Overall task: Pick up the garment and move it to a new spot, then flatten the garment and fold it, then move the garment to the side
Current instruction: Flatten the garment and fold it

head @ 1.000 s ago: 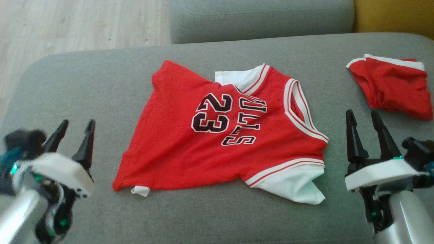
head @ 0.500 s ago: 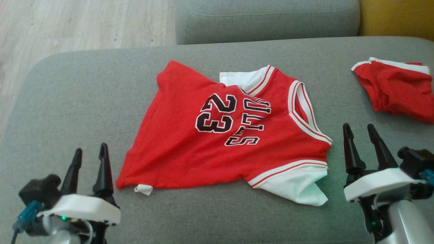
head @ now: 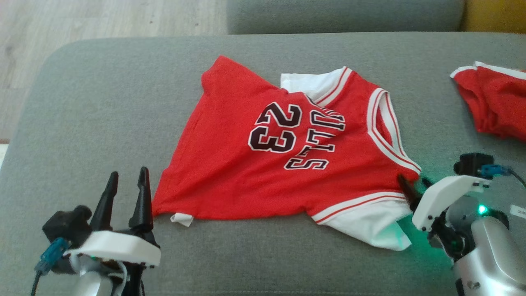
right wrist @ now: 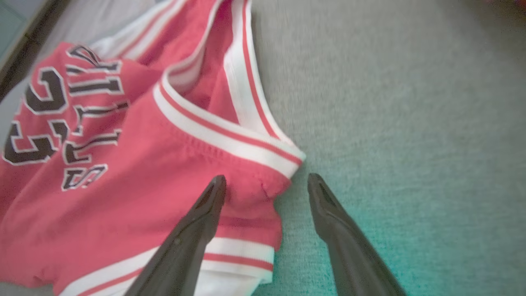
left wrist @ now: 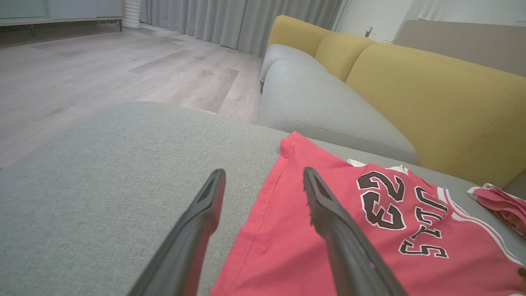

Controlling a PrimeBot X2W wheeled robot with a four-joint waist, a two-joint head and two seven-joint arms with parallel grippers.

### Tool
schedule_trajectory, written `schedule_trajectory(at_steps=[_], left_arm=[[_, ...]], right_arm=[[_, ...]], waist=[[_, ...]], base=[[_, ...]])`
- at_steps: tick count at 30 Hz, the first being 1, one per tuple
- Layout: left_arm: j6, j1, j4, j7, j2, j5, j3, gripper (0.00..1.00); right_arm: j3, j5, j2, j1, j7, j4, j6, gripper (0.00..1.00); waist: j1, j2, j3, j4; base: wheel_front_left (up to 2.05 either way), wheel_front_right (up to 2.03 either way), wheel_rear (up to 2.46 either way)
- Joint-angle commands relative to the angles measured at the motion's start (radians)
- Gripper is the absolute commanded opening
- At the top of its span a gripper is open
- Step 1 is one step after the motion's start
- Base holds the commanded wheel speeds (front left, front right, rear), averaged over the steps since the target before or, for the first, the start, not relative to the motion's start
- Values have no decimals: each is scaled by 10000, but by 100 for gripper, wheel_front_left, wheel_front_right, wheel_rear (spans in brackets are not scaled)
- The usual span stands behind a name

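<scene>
The garment point(head: 271, 164), a red jersey with white trim and the number 23, lies face up in the middle of the grey sofa seat point(head: 102, 102). Its neck points to the robot's right and its hem to the left. It is spread out but not flat: the far white sleeve is partly tucked under the body, the near white sleeve is creased, and a small white tag sticks out at the near hem corner. It is not folded yet.

The right pincer point(head: 412, 181) is released and holds nothing. In the right wrist view its two fingers point(right wrist: 267, 177) stand on both sides of the shoulder corner of the garment point(right wrist: 123, 185), one finger over the red cloth and the other over the bare seat. The left pincer point(head: 128, 172) is also released and empty, just beside the near hem corner. In the left wrist view it point(left wrist: 264, 172) has the side edge of the garment point(left wrist: 328, 230) between its fingers.

I judge this to be the approach for a grasp with the right arm, at the shoulder. Whether it serves the first lift or the flattening, I cannot tell.

The next move calls for the right pincer to go down until the cloth edge sits well between the fingers, then to clench. It should pinch only the garment and not the sofa fabric below.

A second red piece point(head: 493, 102) lies well apart at the right.
</scene>
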Motion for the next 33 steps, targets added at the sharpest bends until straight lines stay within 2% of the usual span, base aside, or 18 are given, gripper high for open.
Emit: schedule_trajectory(at_steps=[1, 4, 5, 6, 7, 8, 14, 20, 30, 31, 32, 33], left_arm=[[-76, -518, -213, -123, 57, 126, 524, 100], [-236, -537, -38, -123, -96, 280, 633, 100], [-276, -532, 8, -123, -138, 325, 675, 100], [-317, -522, 47, -123, -176, 368, 715, 100], [-354, -508, 77, -123, -211, 409, 755, 100], [-389, -493, 106, -123, -246, 448, 788, 100], [-625, -550, 219, -123, -474, 672, 852, 100], [-880, -837, 337, -124, -767, 855, 753, 100], [-1415, -1465, 877, -124, -1321, 1256, 694, 100], [-1453, -1480, 931, -124, -1347, 1289, 728, 100], [-1485, -1489, 980, -124, -1371, 1321, 768, 100], [-1509, -1488, 1020, -124, -1392, 1352, 817, 100]], right_arm=[[111, 50, -14, -341, 335, -65, -7, 100], [167, 165, 79, -533, 606, 91, -7, 98], [184, 211, 85, -569, 534, 102, -7, 64], [224, 236, 84, -577, 473, 118, -7, 43], [260, 239, 62, -592, 352, 100, -7, 9], [276, 216, 19, -611, 199, 70, -7, 0], [377, 285, -197, -1182, -846, -432, -7, 0], [656, 388, -553, -2466, -784, -246, -7, 0], [974, 406, -1587, -4937, -1141, 2314, -7, 0], [1003, 315, -1638, -5056, -1161, 2643, -7, 24], [1023, 277, -1639, -5151, -1232, 2904, -7, 96], [1041, 290, -1620, -5241, -1338, 3122, -7, 100]], waist=[[0, 0, 46, 118], [0, 0, 56, 307], [0, 0, 59, 356], [0, 0, 55, 403], [0, 0, 56, 445], [0, 0, 64, 482], [0, 0, 269, 774], [0, 0, 787, 1113], [0, 0, 1573, 1798], [0, 0, 1566, 1815], [0, 0, 1550, 1817], [0, 0, 1522, 1798]], base=[[0, 0, 0], [0, 0, 0], [0, 0, 0], [0, 0, 0], [0, 0, 0], [0, 0, 0], [0, 0, 0], [0, 0, 0], [0, 0, 0], [0, 0, 0], [0, 0, 0], [0, 0, 0]])
